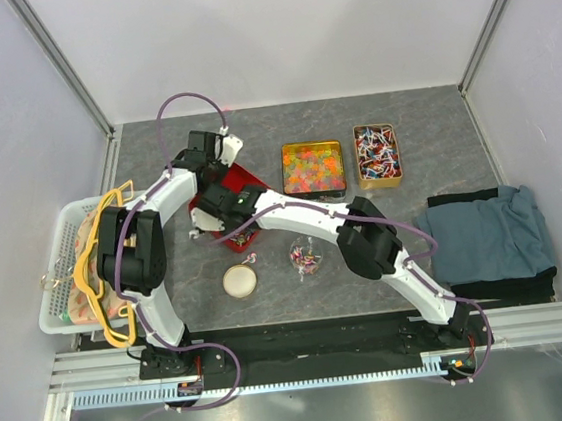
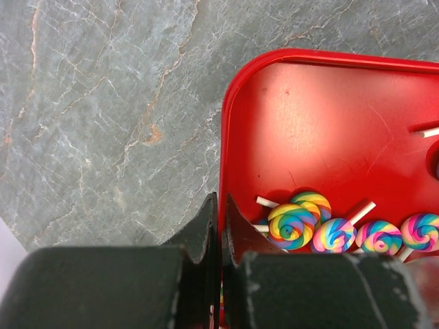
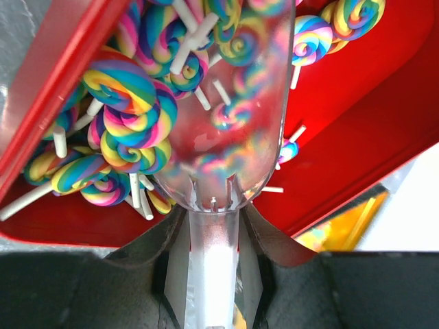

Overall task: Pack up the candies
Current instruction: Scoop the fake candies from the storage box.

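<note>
Left hand [image 2: 219, 205] clenched on the rim of the red tray [image 2: 322, 116]. One finger sits outside over the grey tabletop [image 2: 103, 103], one inside, and the rim runs straight between them. Rainbow swirl lollipops [image 2: 291, 225] are bunched on the tray floor just beside the inner finger; the tray floor beyond them shows bare red. Right hand [image 3: 212, 221] is grasping the handle of a clear plastic scoop [image 3: 226, 103], fingers snug on both sides of the handle. The scoop bowl is pushed into the lollipop heap, which is piled against one tray wall, sticks pointing every way. Top view: the tray lies left of centre, with both arms meeting over it. Behind and to its right, apart from it, two tins stand side by side: a square tin [image 1: 310, 144] of orange and yellow sweets, and a smaller tin [image 1: 381, 185] filled with wrapped candies [image 1: 375, 150] in mixed colours. In front of the tray are a round tan dish [image 1: 239, 280] and a small clear pack of candies [image 1: 304, 258], near each other, not touching. A white basket [image 1: 51, 295] with yellow hangers [image 1: 83, 259] sits at the left edge, a folded blue-grey cloth [image 1: 485, 234] at the right edge. Open tabletop: a strip along the far edge, and a patch between the clear pack and the cloth.
</note>
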